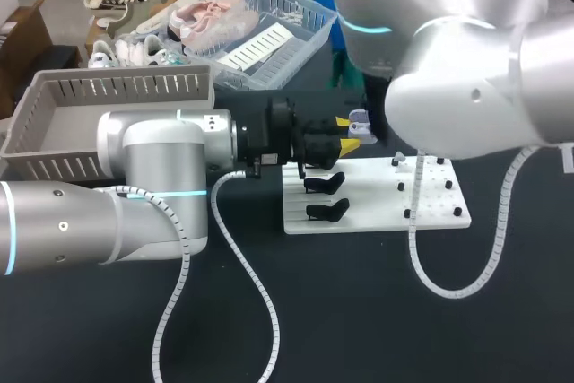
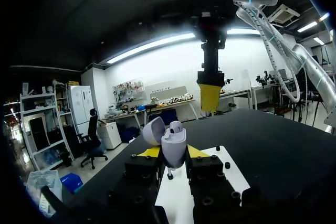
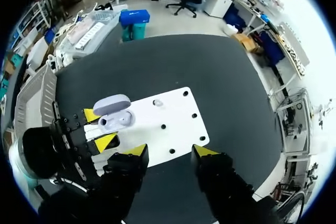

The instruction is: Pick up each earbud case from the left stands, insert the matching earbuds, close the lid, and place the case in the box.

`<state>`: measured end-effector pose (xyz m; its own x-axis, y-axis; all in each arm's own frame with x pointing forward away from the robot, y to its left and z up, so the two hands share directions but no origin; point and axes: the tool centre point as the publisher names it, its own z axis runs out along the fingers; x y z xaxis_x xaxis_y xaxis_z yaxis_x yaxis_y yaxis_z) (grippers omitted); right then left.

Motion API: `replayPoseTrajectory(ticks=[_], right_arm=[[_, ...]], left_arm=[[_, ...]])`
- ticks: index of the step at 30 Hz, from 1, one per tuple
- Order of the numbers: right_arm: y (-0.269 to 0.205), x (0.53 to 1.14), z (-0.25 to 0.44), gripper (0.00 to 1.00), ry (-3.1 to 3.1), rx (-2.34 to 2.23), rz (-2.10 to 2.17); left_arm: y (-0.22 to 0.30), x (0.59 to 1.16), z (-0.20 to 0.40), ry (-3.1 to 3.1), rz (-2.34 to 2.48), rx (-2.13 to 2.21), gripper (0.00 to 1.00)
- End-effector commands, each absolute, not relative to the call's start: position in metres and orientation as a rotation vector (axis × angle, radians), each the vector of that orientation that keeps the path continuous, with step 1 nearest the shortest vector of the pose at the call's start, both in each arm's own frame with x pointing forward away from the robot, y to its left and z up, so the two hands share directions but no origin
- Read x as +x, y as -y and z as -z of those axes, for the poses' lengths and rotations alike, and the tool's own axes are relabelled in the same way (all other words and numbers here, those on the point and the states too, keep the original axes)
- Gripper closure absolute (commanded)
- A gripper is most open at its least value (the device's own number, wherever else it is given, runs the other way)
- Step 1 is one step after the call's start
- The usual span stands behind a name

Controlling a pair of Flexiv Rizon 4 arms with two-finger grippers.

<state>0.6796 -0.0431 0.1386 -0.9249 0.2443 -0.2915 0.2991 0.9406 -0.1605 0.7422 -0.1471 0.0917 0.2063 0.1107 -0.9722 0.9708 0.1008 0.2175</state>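
One pale lilac, egg-shaped plastic earbud case (image 3: 115, 114) is clamped between the two yellow fingertips of the left hand (image 2: 173, 152), which presses on it from both sides. The case's lid stands open and tipped back, and a white earbud (image 2: 176, 127) shows in its body. The case is held in the air over one corner of the flat white pegged board (image 1: 430, 195) that lies on the dark tabletop (image 1: 359, 311). Two black curved stands (image 1: 325, 184) sit on the board just beside the left hand, one behind the other.

The right hand (image 3: 169, 153) hangs above the board, pointing down. Its fingers are spread apart with nothing between them, and it is clear of the case. A small pale rounded piece (image 3: 157, 102) lies on the board near the case; it is too small to make out. A grey slatted plastic box (image 1: 108, 87) stands on the tabletop beside the left arm, well apart from the case.
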Motion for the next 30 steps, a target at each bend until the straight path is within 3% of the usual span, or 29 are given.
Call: replayPoseTrajectory(ticks=[1, 15, 20, 30], right_arm=[[0.057, 0.665, -0.132, 0.45, -2.803, 0.297, 0.213], [0.077, 0.658, -0.102, 0.42, -2.781, -0.013, -0.060], [0.083, 0.672, -0.090, 0.52, -2.790, -0.001, -0.186], [0.078, 0.699, -0.077, 0.53, -2.814, 0.081, -0.221]], left_arm=[[0.148, 0.742, -0.091, -1.172, 0.916, 1.288, 1.00], [0.148, 0.742, -0.091, -1.172, 0.916, 1.288, 1.00], [0.148, 0.742, -0.091, -1.172, 0.916, 1.288, 1.00], [0.148, 0.742, -0.091, -1.172, 0.916, 1.288, 1.00]])
